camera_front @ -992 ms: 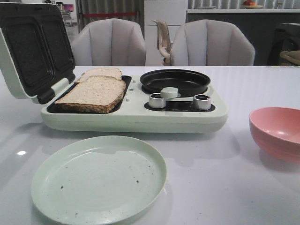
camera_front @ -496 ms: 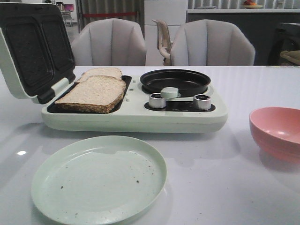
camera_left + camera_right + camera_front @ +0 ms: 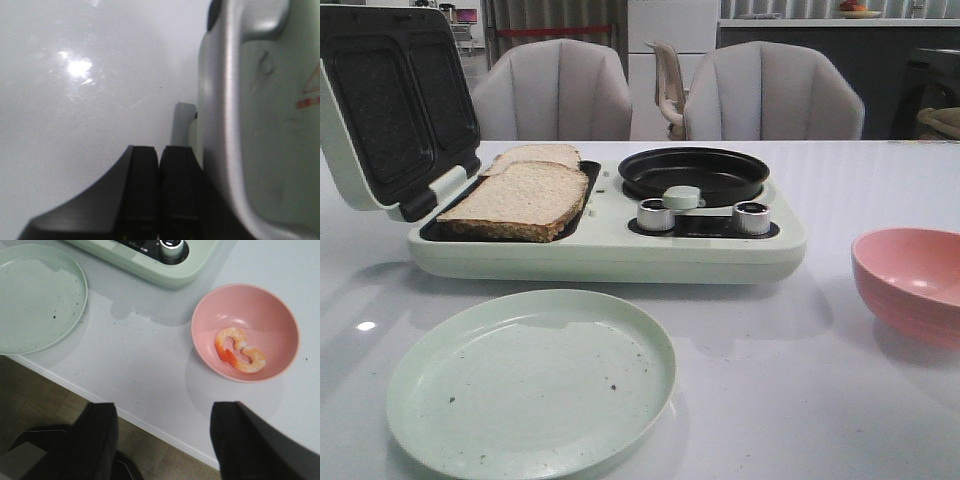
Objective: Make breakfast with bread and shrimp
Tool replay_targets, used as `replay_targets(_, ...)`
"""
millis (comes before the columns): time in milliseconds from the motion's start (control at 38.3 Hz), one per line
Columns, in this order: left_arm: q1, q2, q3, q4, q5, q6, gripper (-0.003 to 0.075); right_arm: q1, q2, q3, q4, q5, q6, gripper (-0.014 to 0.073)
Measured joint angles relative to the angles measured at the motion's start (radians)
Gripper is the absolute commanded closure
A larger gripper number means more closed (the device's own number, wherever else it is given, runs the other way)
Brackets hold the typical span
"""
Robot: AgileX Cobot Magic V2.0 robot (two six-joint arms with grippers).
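Bread [image 3: 520, 195] flat — long axis receding; shrimp [image 3: 239, 351] curled.

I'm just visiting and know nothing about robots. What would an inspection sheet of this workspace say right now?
Surface: white glossy table, lamp glare on it.
Job's things: two bread slices lying in the open sandwich maker; shrimp in the pink bowl.
Clutter: empty green plate with dark specks; black pan empty.
Grippers: left gripper jaws closed, holding nothing; right gripper jaws apart, above the table edge near the bowl.
Cables: nothing seen.
Surroundings: two grey chairs behind the table.
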Motion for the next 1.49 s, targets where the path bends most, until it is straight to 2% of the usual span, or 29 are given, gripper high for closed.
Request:
replay_targets(183, -0.017, 0.0, -0.014, -0.034, 0.036, 0.009, 0.0621, 0.0, 0.0, 0.0, 0.0, 0.0, 0.0, 0.0082)
replay_targets(496, -0.031, 0.0, -0.015, -0.203, 0.156, 0.144, 0.0621, 0.0, 0.0, 0.0, 0.0, 0.0, 0.0, 0.0082)
replay_targets(861, -0.145, -0.127, 0.117, -0.212, 0.102, 0.226, 0.0621, 0.0, 0.0, 0.0, 0.0, 0.0, 0.0, 0.0082)
replay_targets(1148, -0.347, -0.311, 0.326, -0.084, -0.02, 0.252, 0.062, 0.0, 0.0, 0.0, 0.0, 0.0, 0.0, 0.0082)
replay_targets(1331, -0.497, -0.451, 0.447, -0.004, -0.033, 0.252, 0.0616, 0.0, 0.0, 0.0, 0.0, 0.0, 0.0, 0.0082)
replay_targets(1409, -0.549, -0.506, 0.486, 0.055, -0.035, 0.212, 0.0616, 0.0, 0.0, 0.0, 0.0, 0.0, 0.0, 0.0082)
replay_targets(1487, -0.595, -0.561, 0.519, 0.182, -0.037, 0.095, 0.0616, 0.0, 0.0, 0.0, 0.0, 0.0, 0.0, 0.0082)
